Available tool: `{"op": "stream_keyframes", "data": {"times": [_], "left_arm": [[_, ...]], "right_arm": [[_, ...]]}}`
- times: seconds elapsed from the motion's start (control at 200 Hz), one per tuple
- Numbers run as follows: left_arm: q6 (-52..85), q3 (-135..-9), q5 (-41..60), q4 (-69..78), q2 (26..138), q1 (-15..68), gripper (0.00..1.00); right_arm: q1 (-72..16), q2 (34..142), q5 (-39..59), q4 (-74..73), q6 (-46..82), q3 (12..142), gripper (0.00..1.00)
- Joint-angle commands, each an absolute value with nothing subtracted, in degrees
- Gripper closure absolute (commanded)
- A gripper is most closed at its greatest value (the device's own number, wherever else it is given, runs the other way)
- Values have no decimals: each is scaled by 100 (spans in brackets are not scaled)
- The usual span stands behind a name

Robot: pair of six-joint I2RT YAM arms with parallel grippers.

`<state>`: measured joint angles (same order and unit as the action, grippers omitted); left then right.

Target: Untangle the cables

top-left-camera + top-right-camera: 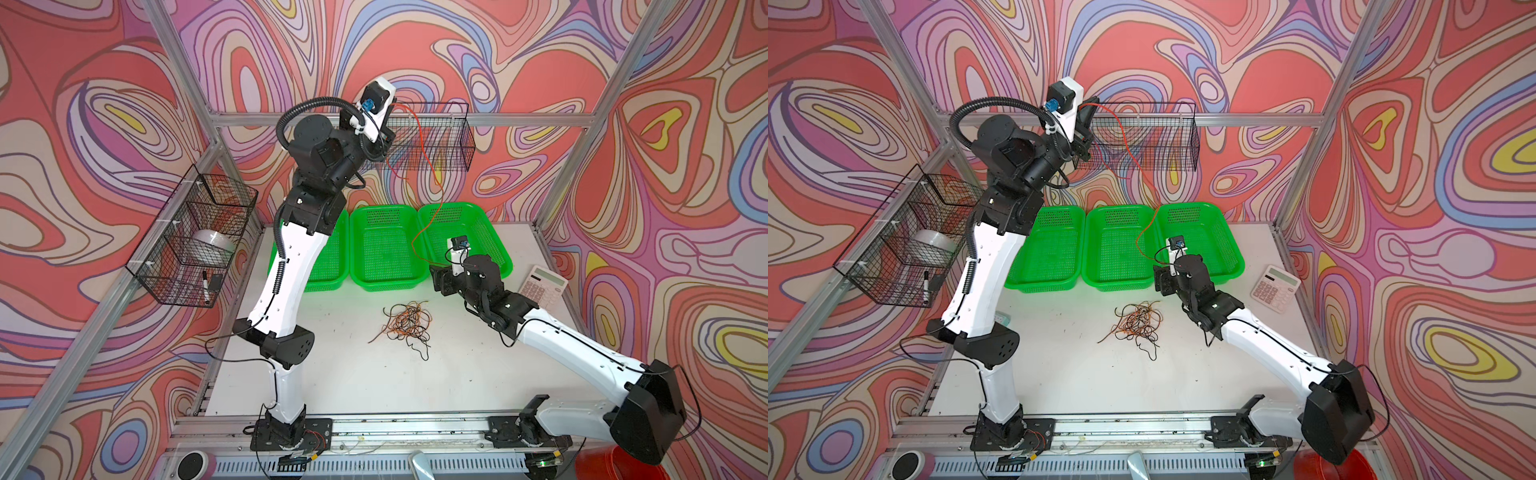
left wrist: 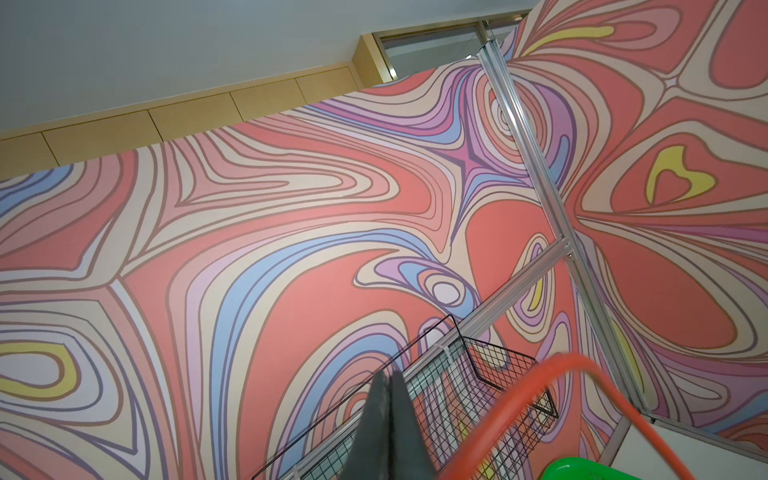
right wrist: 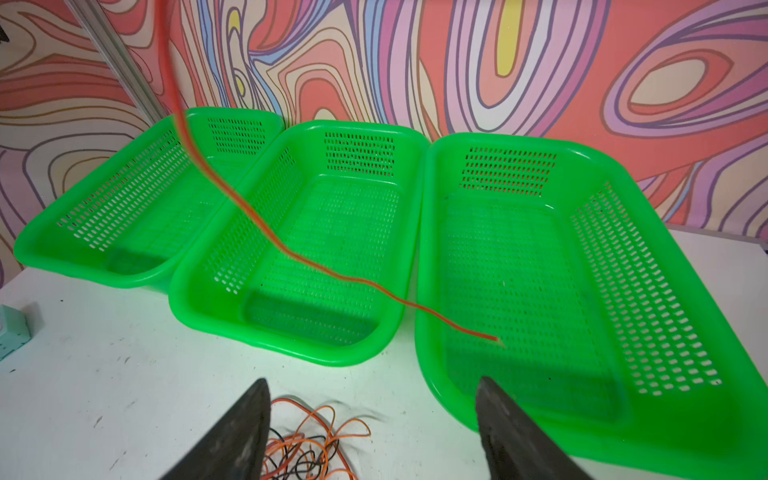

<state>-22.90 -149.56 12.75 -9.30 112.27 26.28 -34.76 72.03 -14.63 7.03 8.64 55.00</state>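
Left end effector (image 2: 388,376): cable (image 3: 316,266) above basket (image 3: 422,232).

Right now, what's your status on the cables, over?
Left gripper shut on thin orange-red cable, held high. Right gripper open, empty. Tangled pile of orange and black cables on white table. Nothing in the way.

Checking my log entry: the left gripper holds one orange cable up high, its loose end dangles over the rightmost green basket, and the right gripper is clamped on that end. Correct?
Not quite. The right gripper is open and holds nothing: in the right wrist view its jaws stand apart and the orange cable ends free beyond them. The rest stands.
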Motion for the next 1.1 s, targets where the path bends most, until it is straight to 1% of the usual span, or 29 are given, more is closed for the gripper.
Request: {"op": "stream_keyframes", "data": {"times": [0.0,0.195,0.461,0.846,1.096], "left_arm": [[-2382,-15115,1108,-376,11439,2496,100],[-2511,-15152,951,-174,11632,2296,100],[-3158,-15196,574,-337,11719,2189,100],[-3478,-15179,517,-529,11256,2006,100],[-3627,-15161,425,-589,11156,1903,100]], "right_arm": [[-3472,6951,-1797,1089,944,5228,20],[-3473,6735,-2091,1293,1135,4954,20],[-3457,6923,-2300,1382,1177,4845,21],[-3378,7367,-2043,1264,1084,4978,21],[-3382,7461,-2078,1221,1067,5049,21]]}}
